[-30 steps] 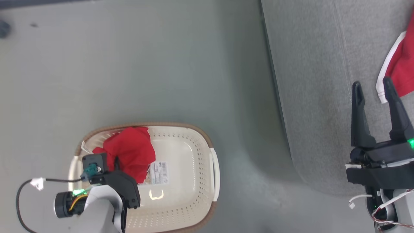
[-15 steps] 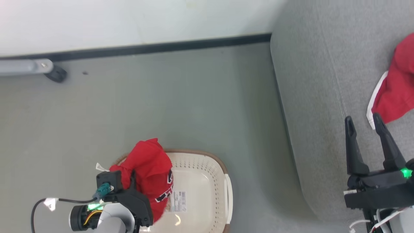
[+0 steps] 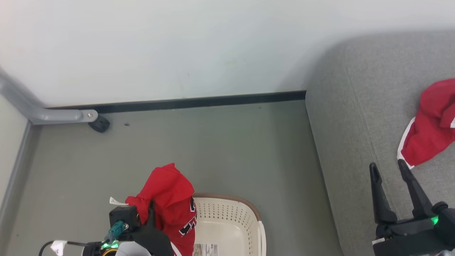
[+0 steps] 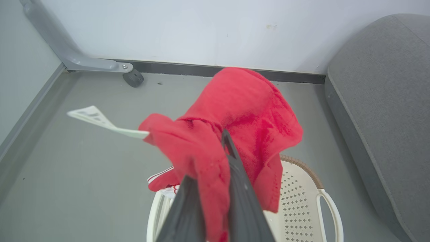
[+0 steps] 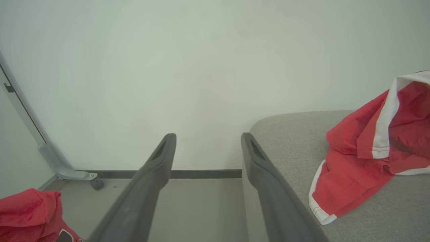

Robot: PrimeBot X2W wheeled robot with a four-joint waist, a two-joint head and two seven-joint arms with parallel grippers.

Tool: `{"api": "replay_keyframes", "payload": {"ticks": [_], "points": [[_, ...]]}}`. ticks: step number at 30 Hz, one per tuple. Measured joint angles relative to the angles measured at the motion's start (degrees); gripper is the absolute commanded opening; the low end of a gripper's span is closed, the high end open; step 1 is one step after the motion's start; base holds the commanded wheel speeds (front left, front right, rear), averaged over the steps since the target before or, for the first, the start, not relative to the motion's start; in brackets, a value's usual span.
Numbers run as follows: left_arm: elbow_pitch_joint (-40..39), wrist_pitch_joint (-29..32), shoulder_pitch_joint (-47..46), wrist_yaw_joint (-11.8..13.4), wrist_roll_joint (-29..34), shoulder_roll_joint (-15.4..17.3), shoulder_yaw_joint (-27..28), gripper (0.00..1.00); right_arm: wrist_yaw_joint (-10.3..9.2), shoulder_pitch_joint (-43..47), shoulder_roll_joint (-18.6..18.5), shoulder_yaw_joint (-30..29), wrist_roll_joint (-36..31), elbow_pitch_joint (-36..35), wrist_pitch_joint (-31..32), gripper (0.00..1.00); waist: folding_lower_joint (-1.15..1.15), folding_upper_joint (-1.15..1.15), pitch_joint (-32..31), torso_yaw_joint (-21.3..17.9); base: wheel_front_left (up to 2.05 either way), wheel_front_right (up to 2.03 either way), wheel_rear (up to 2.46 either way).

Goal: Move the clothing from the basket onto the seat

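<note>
In the head view, my left end effector [image 3: 152,205] is at the lower left and is clenched on a red garment [image 3: 167,192]. The garment hangs above the left part of the basket [image 3: 231,197], which stands on the grey floor [image 3: 213,153]. My right end effector [image 3: 386,164] is at the lower right. Its fingers are wide apart, hold nothing and point up over the seat [image 3: 348,117]. Their tips are just beside a second garment [image 3: 426,142], red with white trim, which lies on the seat. Behind are a pale wall [image 3: 177,46], a black baseboard [image 3: 199,102] and a grey metal leg [image 3: 60,115] with a small dark wheel [image 3: 99,124]. A sticker [image 3: 205,249] with a barcode lies on the basket bottom, too small to read. The black-and-white letters [image 3: 188,227] on the held garment are folded, so I cannot read them.

In the left wrist view, the two fingers press together with red cloth between them. A white tag [image 4: 97,120] sticks out to the left, and its print is blurred.

In the right wrist view, the fingers stand apart before the wall. The second garment rests on the seat at the right.
</note>
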Motion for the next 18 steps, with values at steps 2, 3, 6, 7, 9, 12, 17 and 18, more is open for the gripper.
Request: {"api": "replay_keyframes", "payload": {"ticks": [2,3,6,7,9,12,17,18], "points": [[-1.7,0.0,1.2,0.3,0.4,0.0,0.4,0.0,-0.07,1.0,0.3,0.3,0.0,0.1,0.0,1.0,0.0,0.0,-1.4,0.3,0.0,0.0,0.0],[-2.6,0.0,1.9,0.4,0.6,0.1,0.5,0.0,-0.07,1.4,0.4,0.4,0.0,0.1,0.1,1.0,0.0,0.0,-2.2,0.4,0.0,0.0,0.0],[-5.0,0.0,4.4,0.6,1.7,0.8,0.7,0.0,-0.11,2.7,0.6,0.6,0.0,0.4,0.3,1.0,0.0,0.0,-4.3,0.7,0.0,0.0,0.0],[-5.8,0.0,5.2,0.8,2.2,1.0,0.7,0.0,-0.4,3.1,0.6,0.7,0.0,0.3,0.4,1.0,0.0,0.0,-4.9,0.8,0.0,0.0,0.0],[-7.6,0.0,6.8,0.8,2.4,1.5,0.9,0.0,-0.57,4.4,0.7,0.7,0.0,0.2,0.6,1.0,0.0,0.0,-6.3,0.9,0.0,0.0,0.0],[-10.3,0.0,9.0,1.0,2.8,1.9,1.2,0.0,-0.58,6.2,0.8,0.9,0.0,0.1,0.6,1.0,0.0,0.0,-8.1,1.1,0.0,0.0,0.0],[-16.1,0.0,13.2,1.4,3.8,2.6,1.8,0.0,-1.07,8.7,1.1,1.2,0.0,-0.3,1.2,1.0,0.0,0.0,-11.4,1.5,0.0,0.0,0.0],[-17.0,0.0,13.8,1.6,3.9,2.7,2.0,0.0,-1.07,9.2,1.2,1.3,0.0,-0.4,1.4,1.0,0.0,0.0,-11.9,1.6,0.0,0.0,0.0]]}}
